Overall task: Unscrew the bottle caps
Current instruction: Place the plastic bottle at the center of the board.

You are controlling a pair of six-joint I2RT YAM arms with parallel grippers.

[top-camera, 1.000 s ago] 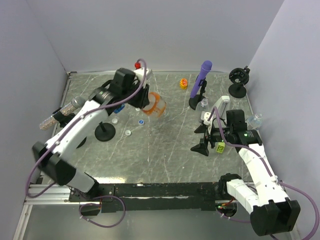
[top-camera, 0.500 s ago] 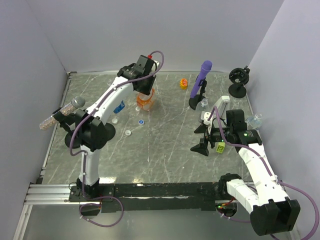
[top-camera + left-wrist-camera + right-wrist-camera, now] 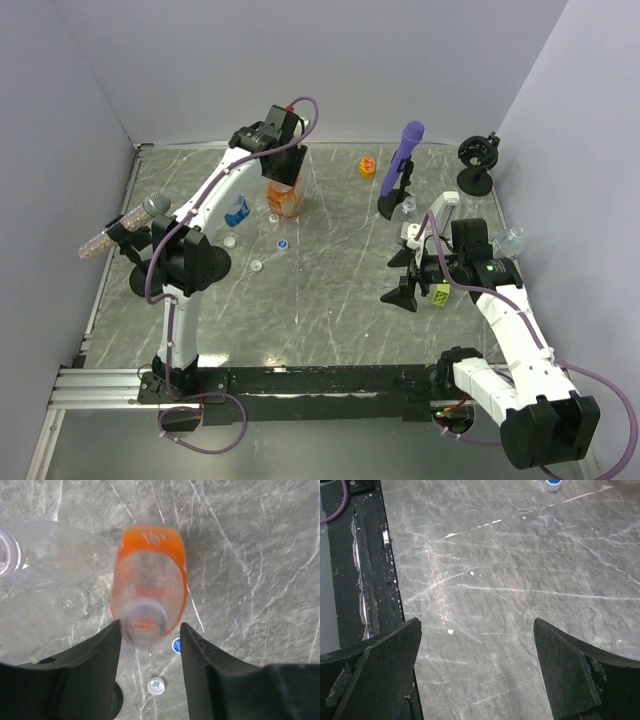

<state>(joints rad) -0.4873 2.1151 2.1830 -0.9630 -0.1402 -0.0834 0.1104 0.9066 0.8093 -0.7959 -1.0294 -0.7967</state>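
Note:
The squarish orange bottle (image 3: 283,199) stands upright on the table at the far left-centre. My left gripper (image 3: 283,178) is right above it. In the left wrist view the bottle's bare neck (image 3: 144,622) sits between my open fingers (image 3: 100,670), against the left one and apart from the right one. A blue cap (image 3: 176,645) and a white cap (image 3: 156,685) lie loose below it. A blue-labelled bottle (image 3: 237,210) lies to the left. An orange-yellow cap (image 3: 368,167) lies at the back. My right gripper (image 3: 400,277) is open and empty over bare table (image 3: 475,625).
A purple microphone-like stick (image 3: 405,150) stands on a black stand at the back right. A clear bottle (image 3: 510,240) is at the right wall. Clear bottles (image 3: 50,545) lie left of the orange one. Another white cap (image 3: 230,240) and a black round stand (image 3: 210,265) are on the left.
The left arm has swung the orange bottle from a tilted hold to the far side; the bottle now stands upright under the gripper. The right arm has not moved.

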